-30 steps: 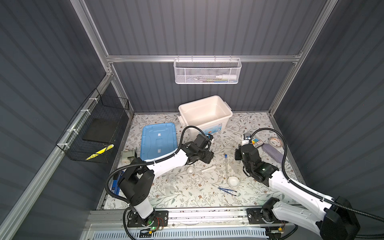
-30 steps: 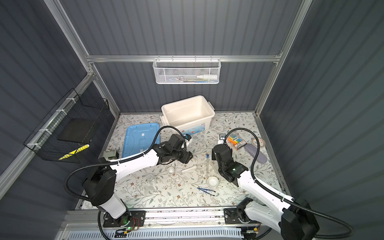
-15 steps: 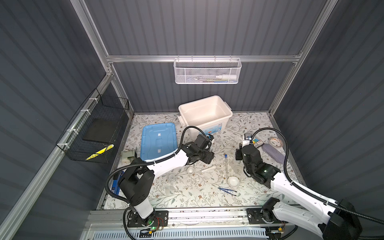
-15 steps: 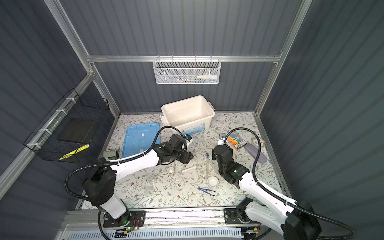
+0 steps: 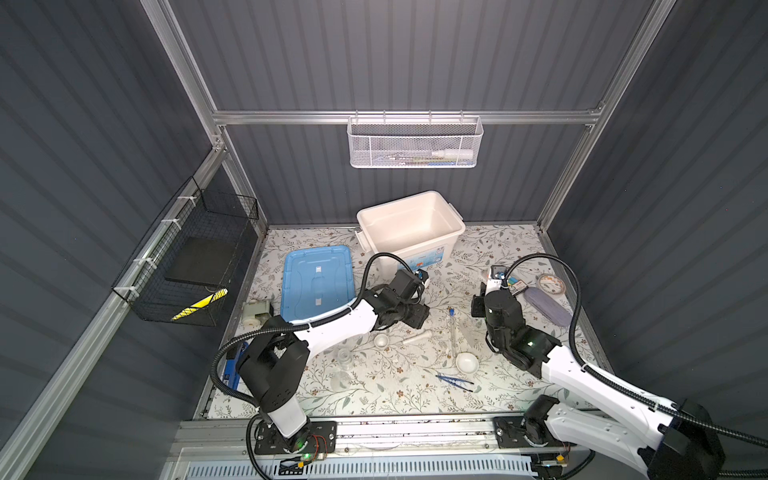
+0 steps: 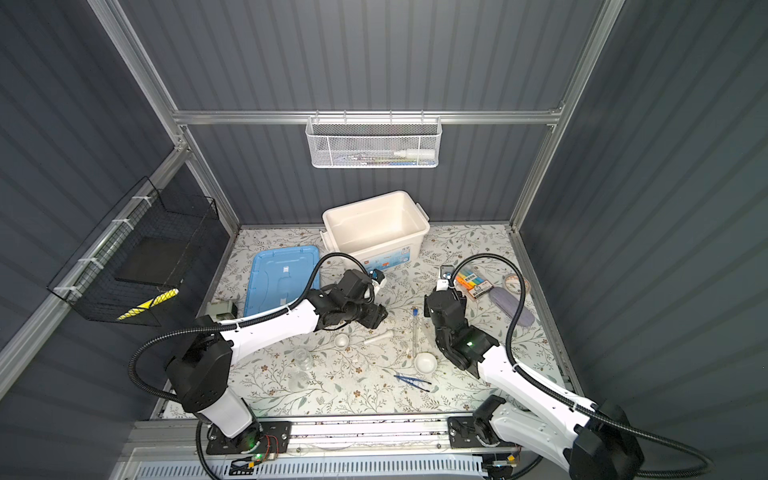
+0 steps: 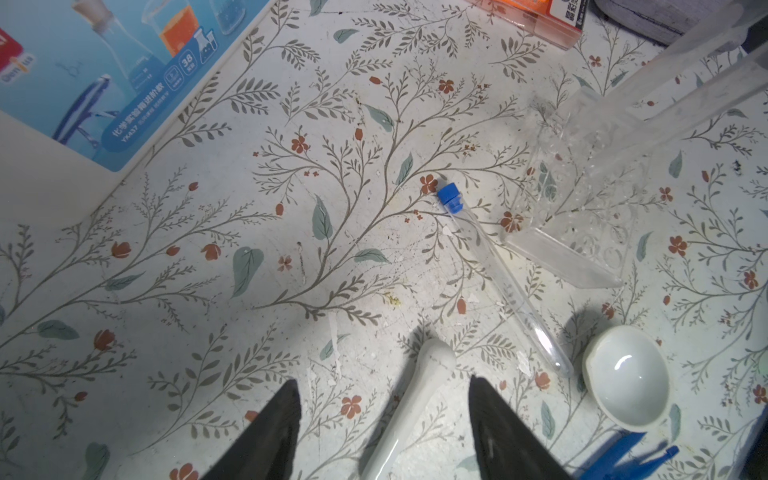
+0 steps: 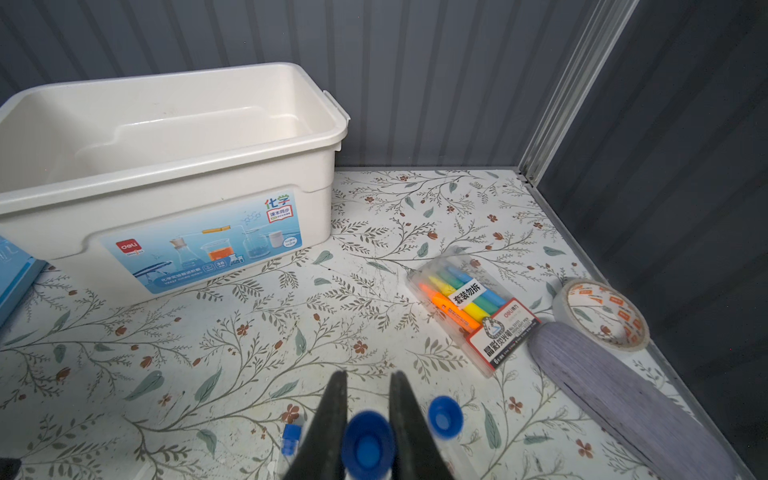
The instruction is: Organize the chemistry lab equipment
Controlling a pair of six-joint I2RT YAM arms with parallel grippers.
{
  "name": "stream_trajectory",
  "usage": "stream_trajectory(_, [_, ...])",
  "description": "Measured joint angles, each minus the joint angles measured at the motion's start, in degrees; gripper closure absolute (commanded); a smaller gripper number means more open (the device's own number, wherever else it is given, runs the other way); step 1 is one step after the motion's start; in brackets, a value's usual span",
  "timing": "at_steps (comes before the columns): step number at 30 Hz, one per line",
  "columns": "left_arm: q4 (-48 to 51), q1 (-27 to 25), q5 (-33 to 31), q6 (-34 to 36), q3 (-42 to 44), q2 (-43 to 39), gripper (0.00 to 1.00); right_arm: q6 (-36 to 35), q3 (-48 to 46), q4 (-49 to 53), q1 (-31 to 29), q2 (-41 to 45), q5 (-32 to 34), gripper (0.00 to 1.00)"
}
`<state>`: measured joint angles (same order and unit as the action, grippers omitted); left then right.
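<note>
Up top first, in both top views: floral-print worktop (image 5: 374, 390), boxed in by grey ribbed walls. Open white bin (image 5: 432, 249) at the back, blue lid (image 5: 318, 278) flat beside it. Spread across the middle: lying blue-capped tube (image 5: 452, 330), white pestle (image 5: 417, 336), small white dish (image 5: 381, 340), larger white dish (image 5: 466, 363), dark blue tweezers (image 5: 455, 381), clear glassware (image 5: 344, 357). Next to no change from a second ago: same arm poses, same spots for the loose pieces.

Over to the left wrist: left end effector (image 7: 383, 380) spread wide, straddling the pestle's end without touching. Beyond, that lying tube again, clear rack (image 7: 582, 195) just beside it. "38" legible on the corner of the bin label.

Now the right wrist: right end effector (image 8: 369, 376) pinched narrow on a second blue-capped tube (image 8: 368, 446), third blue-capped tube (image 8: 444, 417) just beside. Red "deli" badge and "化学" on the bin label; "套装勿拆" across the marker pack (image 8: 469, 307); tape roll (image 8: 600, 313) and a grey pouch (image 8: 615, 395) near the side wall.
</note>
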<state>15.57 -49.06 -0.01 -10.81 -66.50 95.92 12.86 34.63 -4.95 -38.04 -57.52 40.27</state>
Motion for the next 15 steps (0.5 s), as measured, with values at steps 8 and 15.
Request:
stream_trajectory(8, [0.0, -0.1, 0.0, 0.0, 0.0, 0.0, 0.34, 0.2, -0.3, -1.4, 0.0, -1.9, 0.3, 0.84])
stream_trajectory(15, [0.0, -0.2, 0.0, 0.0, 0.0, 0.0, 0.34, 0.2, -0.9, -1.3, 0.0, -1.9, 0.5, 0.84])
